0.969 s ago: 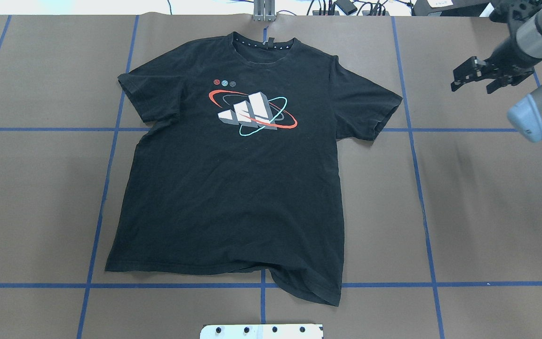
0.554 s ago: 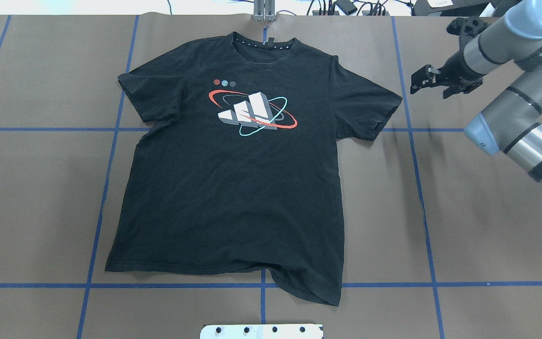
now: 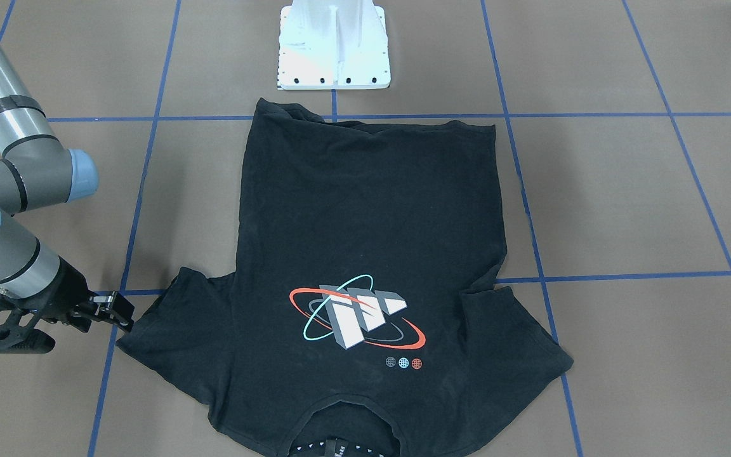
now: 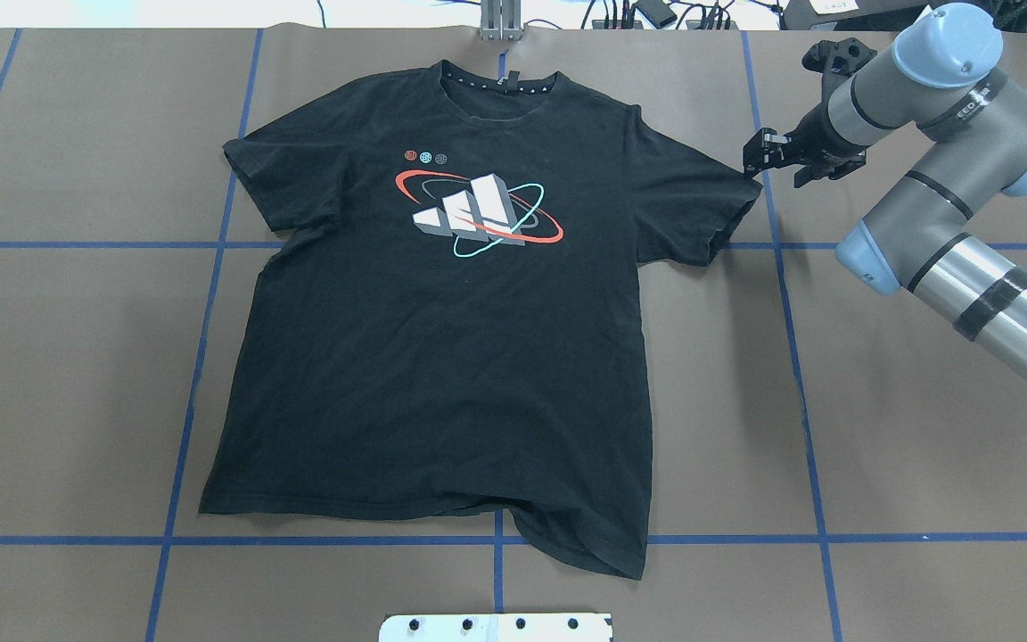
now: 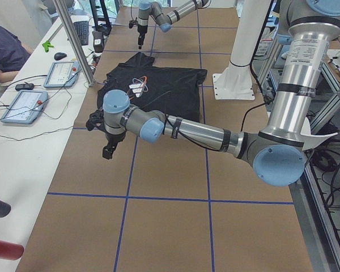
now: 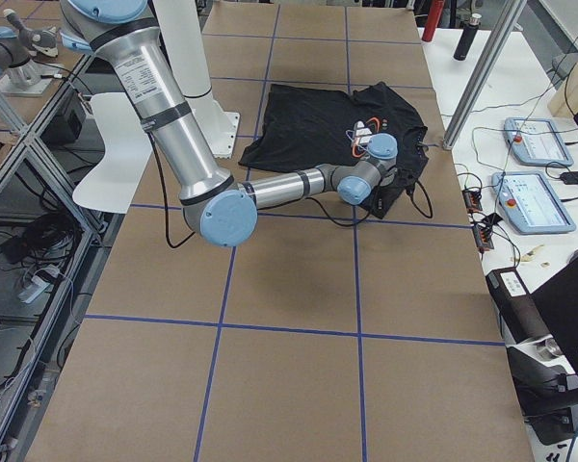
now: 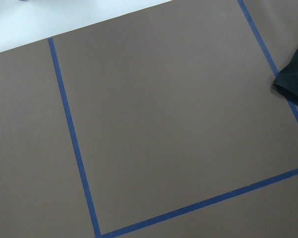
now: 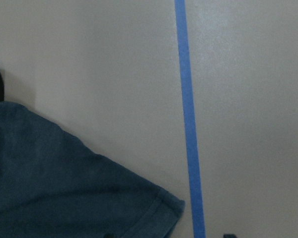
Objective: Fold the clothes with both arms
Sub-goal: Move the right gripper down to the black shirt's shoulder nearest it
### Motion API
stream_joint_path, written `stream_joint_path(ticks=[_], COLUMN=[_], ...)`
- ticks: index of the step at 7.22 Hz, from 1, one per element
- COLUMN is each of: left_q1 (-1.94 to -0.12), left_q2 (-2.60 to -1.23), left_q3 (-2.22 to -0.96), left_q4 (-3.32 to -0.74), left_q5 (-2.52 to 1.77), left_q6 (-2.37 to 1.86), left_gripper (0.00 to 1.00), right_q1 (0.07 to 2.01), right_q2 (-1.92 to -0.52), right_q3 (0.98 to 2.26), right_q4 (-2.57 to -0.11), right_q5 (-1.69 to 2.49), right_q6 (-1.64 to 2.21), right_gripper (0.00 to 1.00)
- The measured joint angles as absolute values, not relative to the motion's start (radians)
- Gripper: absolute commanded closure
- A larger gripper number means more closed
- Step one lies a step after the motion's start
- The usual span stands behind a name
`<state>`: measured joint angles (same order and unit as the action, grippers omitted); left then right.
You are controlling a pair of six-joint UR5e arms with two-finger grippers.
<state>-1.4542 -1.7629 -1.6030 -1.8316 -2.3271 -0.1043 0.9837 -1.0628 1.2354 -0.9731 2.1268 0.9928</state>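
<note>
The black T-shirt [image 4: 442, 357] lies flat, logo side up, collar at the far edge; its near right hem corner is rumpled. My right gripper [image 4: 756, 165] hangs low at the tip of the shirt's right sleeve, and its jaws look open and empty. In the front-facing view the gripper [image 3: 125, 314] is right beside that sleeve edge. The right wrist view shows the sleeve corner [image 8: 54, 188] beside a blue tape line. My left gripper [image 5: 109, 150] shows only in the exterior left view, over bare table away from the shirt; I cannot tell its state. A shirt corner [image 7: 294, 82] shows in the left wrist view.
The white pedestal base [image 3: 334, 44] stands at the robot's edge of the table. Blue tape lines [image 4: 790, 357] grid the brown table cover. A metal post [image 4: 500, 18] and cables sit at the far edge. Tablets [image 5: 22, 105] and a seated person [image 5: 3, 51] are beside the table.
My right arm has swung in from the right edge toward the shirt, bringing its gripper from well clear of the shirt to the right sleeve's tip. The shirt has not moved.
</note>
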Motion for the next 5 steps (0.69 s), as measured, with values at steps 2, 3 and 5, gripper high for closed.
stream_joint_path(ticks=[2, 3, 5], left_q1=[-1.454, -1.454, -1.454], left_q2=[-1.763, -1.763, -1.763], left_q3=[-1.603, -1.603, -1.603], left_q4=[-1.832, -1.832, -1.832], left_q5=[-2.327, -2.327, -2.327], left_q6=[-0.104, -0.104, -0.104], left_gripper=[0.00, 0.00, 0.00], right_q1=[0.966, 0.958, 0.946], right_q2=[-1.038, -1.018, -1.005], right_q3=[1.199, 1.174, 1.143], right_q4=[-0.963, -0.960, -0.952], right_q5=[2.102, 2.090, 2.062], right_q6=[0.994, 0.994, 0.993], right_gripper=[0.34, 0.35, 0.38])
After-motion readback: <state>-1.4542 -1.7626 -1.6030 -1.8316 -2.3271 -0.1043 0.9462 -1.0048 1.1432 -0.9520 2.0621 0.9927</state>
